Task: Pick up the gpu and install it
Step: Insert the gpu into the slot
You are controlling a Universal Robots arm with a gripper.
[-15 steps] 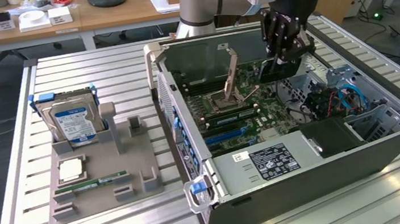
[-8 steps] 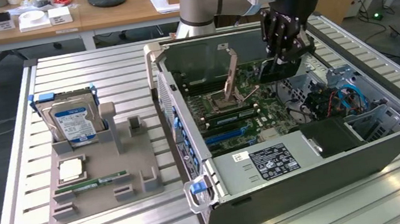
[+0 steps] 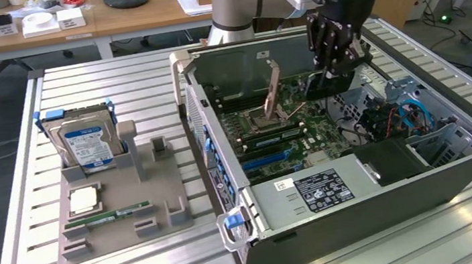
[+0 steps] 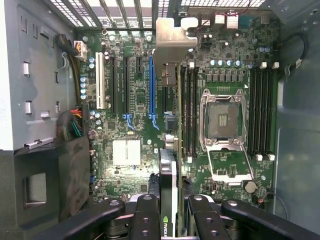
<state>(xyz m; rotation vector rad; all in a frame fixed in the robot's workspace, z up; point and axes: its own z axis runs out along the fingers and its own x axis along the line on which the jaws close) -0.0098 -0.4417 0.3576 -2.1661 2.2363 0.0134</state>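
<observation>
The gpu (image 4: 170, 172) is seen edge-on in the wrist view, a thin black card running out from between the black fingers (image 4: 145, 217), with its silvery metal bracket (image 4: 172, 37) at the far end. My gripper (image 4: 170, 212) is shut on the card's near end. The card hangs over the green motherboard (image 4: 125, 150), between the long blue slot (image 4: 151, 85) and the black memory slots; I cannot tell whether it touches the board. In the exterior view my gripper (image 3: 332, 66) reaches down into the open computer case (image 3: 355, 225), with the gpu (image 3: 310, 89) under it.
A grey parts holder (image 3: 122, 234) on the slatted table at the exterior view's left carries a silver hard drive (image 3: 84, 144), a green RAM stick (image 3: 107, 217) and a small square chip (image 3: 83, 200). Case walls, a power supply (image 3: 315, 191) and cables (image 3: 401, 118) surround the board.
</observation>
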